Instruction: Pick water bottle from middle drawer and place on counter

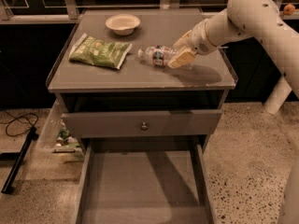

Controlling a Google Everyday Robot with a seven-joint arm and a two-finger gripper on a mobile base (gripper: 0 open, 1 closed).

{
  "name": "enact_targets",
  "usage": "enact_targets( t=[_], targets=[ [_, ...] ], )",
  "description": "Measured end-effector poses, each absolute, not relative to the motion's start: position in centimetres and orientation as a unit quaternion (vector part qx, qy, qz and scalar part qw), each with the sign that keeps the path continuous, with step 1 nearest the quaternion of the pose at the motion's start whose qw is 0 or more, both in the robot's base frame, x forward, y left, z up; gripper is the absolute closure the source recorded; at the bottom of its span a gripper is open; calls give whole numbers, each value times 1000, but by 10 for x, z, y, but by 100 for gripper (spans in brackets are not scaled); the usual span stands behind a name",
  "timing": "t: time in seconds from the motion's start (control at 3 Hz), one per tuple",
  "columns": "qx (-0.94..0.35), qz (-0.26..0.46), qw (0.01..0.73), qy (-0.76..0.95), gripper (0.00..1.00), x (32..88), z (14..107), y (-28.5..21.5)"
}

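The water bottle [156,56] lies on its side on the counter [140,76], cap pointing left toward the green bag. My gripper [180,50] reaches in from the right and is opening at the bottle's base end, one finger behind it and one in front. The bottle rests on the counter surface. The middle drawer [86,181] is pulled out below, at the bottom of the camera view, and its bare floor holds nothing.
A green bag [99,52] lies on the counter's left part and a pale bowl [122,24] stands at the back. A closed drawer front with a round knob [144,124] sits above the open drawer. Clutter [63,136] and a cable [18,125] lie on the floor at left.
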State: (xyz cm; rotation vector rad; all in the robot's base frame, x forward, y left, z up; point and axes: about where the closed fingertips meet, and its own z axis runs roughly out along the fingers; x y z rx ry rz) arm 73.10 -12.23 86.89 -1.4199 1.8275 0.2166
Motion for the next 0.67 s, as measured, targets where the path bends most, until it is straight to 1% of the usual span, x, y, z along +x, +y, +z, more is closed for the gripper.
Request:
enact_targets(
  t=[0.33,0.67],
  targets=[
    [-561,86,397,721,0,731,869,-122],
    [-561,86,397,721,0,731,869,-122]
  ],
)
